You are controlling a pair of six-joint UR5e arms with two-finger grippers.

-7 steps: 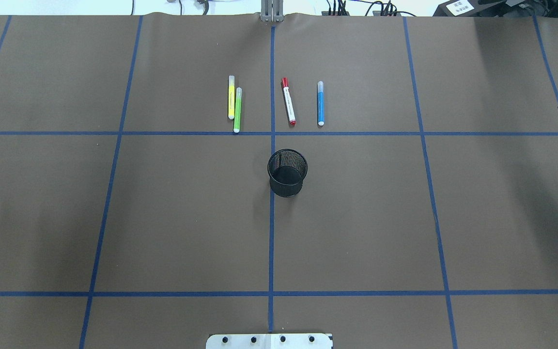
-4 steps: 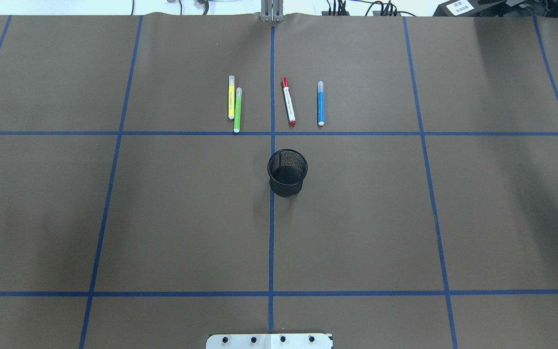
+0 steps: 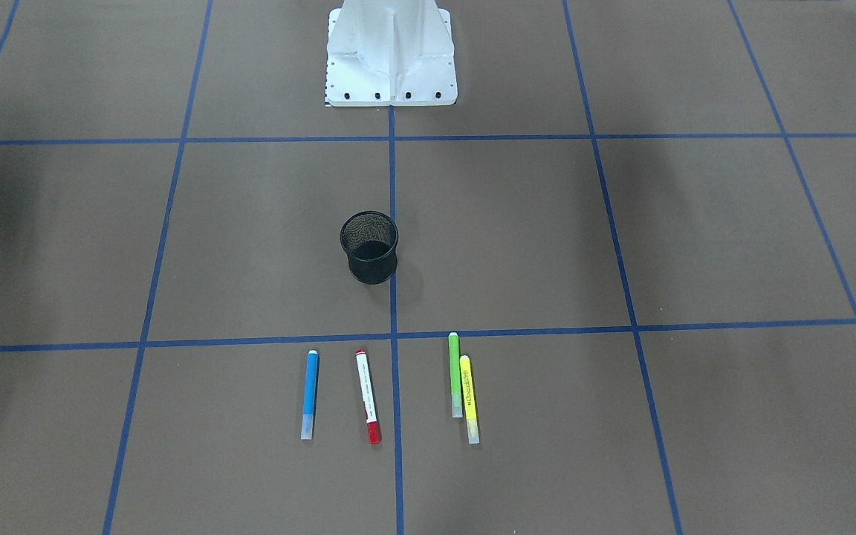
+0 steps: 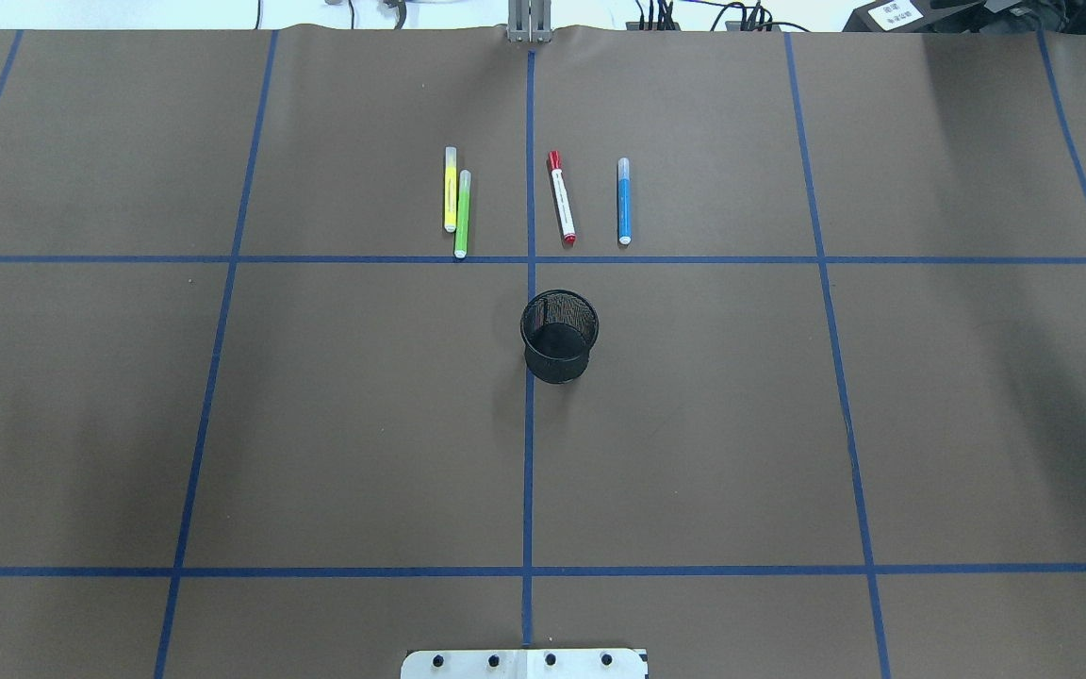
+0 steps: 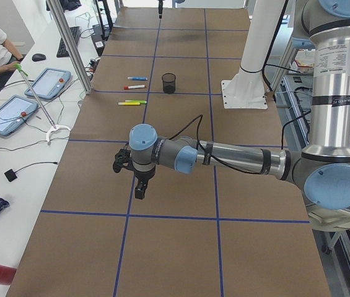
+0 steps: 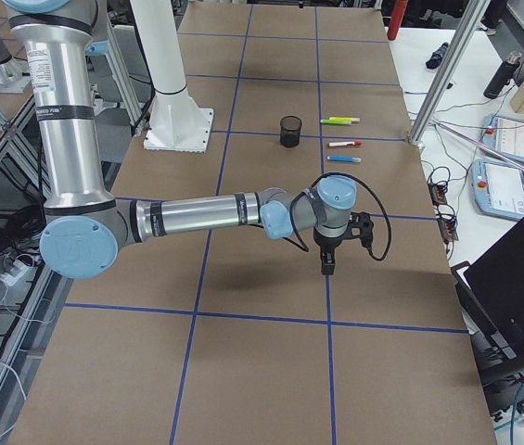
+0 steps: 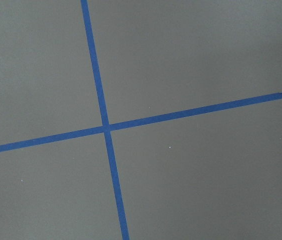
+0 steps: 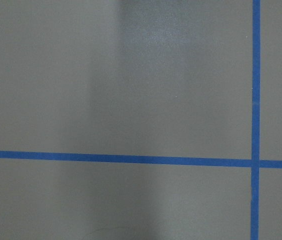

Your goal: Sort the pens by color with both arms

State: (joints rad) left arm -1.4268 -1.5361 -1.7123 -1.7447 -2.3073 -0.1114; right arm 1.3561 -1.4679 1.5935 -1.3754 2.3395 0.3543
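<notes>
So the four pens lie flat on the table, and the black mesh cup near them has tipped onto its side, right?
Not quite. The cup stands upright, mouth up, as the overhead view shows. The yellow pen, green pen, red pen and blue pen do lie flat on the table.

1. Table cover [image 4: 364,424] was matt brown paper, smooth.
2. Grid lines [image 4: 528,471] were blue tape, faint sheen.
3. Cup [image 4: 558,363] was black wire mesh, looked like metal, matt.
4. Blue pen [image 4: 624,203], red-capped pen [image 4: 561,203], green pen [image 4: 461,217] and yellow pen [image 4: 450,193] had smooth plastic barrels.
5. Left arm [image 5: 236,158] and right arm [image 6: 197,215] had satin silver metal tubes with light-blue plastic-looking caps.
6. Pedestal [image 3: 391,52] looked white-painted, smooth.
</notes>
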